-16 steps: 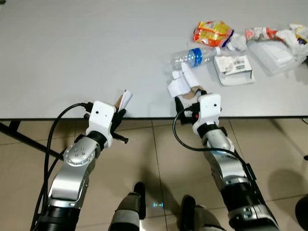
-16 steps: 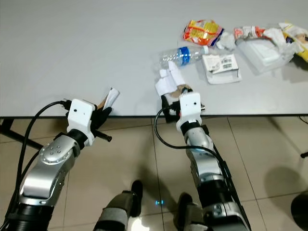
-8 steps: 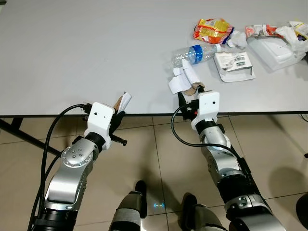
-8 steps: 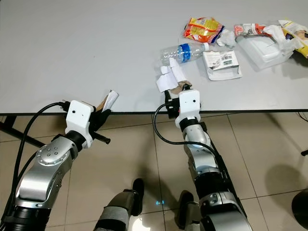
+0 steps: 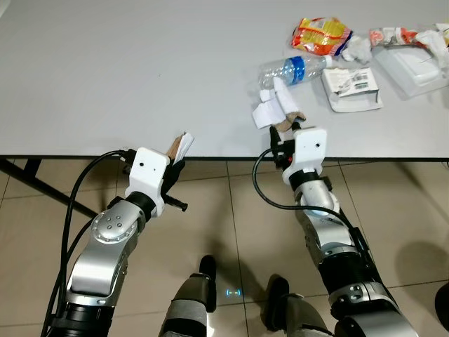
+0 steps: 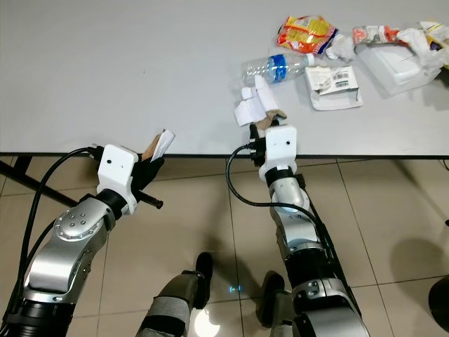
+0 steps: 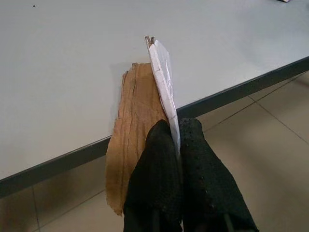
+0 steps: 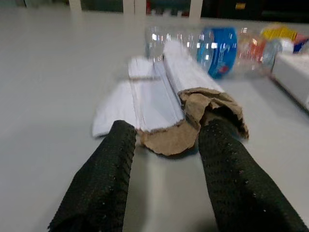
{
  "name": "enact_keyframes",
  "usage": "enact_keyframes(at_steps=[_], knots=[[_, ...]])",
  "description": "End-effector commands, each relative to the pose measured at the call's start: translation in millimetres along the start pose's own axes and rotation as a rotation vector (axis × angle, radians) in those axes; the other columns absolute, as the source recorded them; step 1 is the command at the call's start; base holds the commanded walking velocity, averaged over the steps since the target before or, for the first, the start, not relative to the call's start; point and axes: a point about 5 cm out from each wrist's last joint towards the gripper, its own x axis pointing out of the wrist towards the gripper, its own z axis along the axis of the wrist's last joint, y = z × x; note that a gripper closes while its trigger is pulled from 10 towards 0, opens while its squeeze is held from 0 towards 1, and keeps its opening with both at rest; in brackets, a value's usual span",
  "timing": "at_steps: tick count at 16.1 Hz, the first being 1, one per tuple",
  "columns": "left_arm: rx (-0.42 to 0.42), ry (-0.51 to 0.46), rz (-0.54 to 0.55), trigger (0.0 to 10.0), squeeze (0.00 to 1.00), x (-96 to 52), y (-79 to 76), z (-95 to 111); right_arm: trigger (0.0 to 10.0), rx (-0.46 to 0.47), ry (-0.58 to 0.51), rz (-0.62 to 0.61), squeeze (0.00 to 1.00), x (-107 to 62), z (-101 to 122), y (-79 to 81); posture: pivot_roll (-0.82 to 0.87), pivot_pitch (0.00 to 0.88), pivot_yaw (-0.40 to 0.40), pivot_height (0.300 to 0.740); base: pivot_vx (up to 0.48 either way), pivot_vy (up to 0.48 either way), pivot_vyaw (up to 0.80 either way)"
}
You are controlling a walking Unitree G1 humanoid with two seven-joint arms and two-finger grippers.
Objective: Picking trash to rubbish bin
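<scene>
At the front edge of the grey table (image 5: 140,63), my left gripper (image 5: 175,166) is shut on a flat scrap of brown cardboard and white paper (image 7: 161,77), which sticks up past the fingers (image 7: 159,145). My right gripper (image 8: 169,129) rests open on the tabletop, its fingers either side of a crumpled brown and white paper scrap (image 5: 270,112). Just behind that scrap lies a clear plastic bottle (image 5: 295,70) with a blue label.
At the table's far right lie an orange snack bag (image 5: 323,35), a white carton (image 5: 351,84), a clear plastic container (image 5: 414,67) and crumpled wrappers. Below the table edge there is tiled floor, with a dark table leg (image 5: 42,186) at left.
The view has shifted, so the table's things sit higher and further right. My right gripper stays around the scrap. My left gripper, with its piece, now sits nearer the table edge.
</scene>
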Motion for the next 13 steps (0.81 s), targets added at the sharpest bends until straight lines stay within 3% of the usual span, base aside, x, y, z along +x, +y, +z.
enact_keyframes(at_steps=[1, 3, 6, 13], knots=[[-0.025, 0.071, -0.024, 0.0, 0.0, -1.2, -5.5, -16.2, 10.0, -0.007, -0.03, -0.004, 0.0, -0.6, 8.1, 2.6, 0.42, 0.344, 0.057, 0.74, 0.0, 0.0, 0.0], [-0.032, 0.065, -0.034, 0.0, 0.0, 1.4, -8.6, -16.4, 10.0, -0.023, -0.073, -0.009, 0.0, 0.3, 19.5, 2.9, 0.4, 0.329, 0.049, 0.74, 0.0, 0.0, 0.0], [-0.05, 0.05, -0.05, 0.0, 0.0, 10.7, -16.8, -16.6, 10.0, -0.053, -0.156, -0.031, 0.0, -4.3, 48.8, 3.0, 0.37, 0.297, 0.03, 0.74, 0.366, 0.0, 0.0], [-0.077, 0.025, -0.063, 0.0, 0.0, 25.6, -27.9, -16.2, 10.0, -0.084, -0.157, -0.066, 0.0, -17.9, 56.7, -9.0, 0.32, 0.242, 0.009, 0.74, 0.383, 0.0, 0.0]])
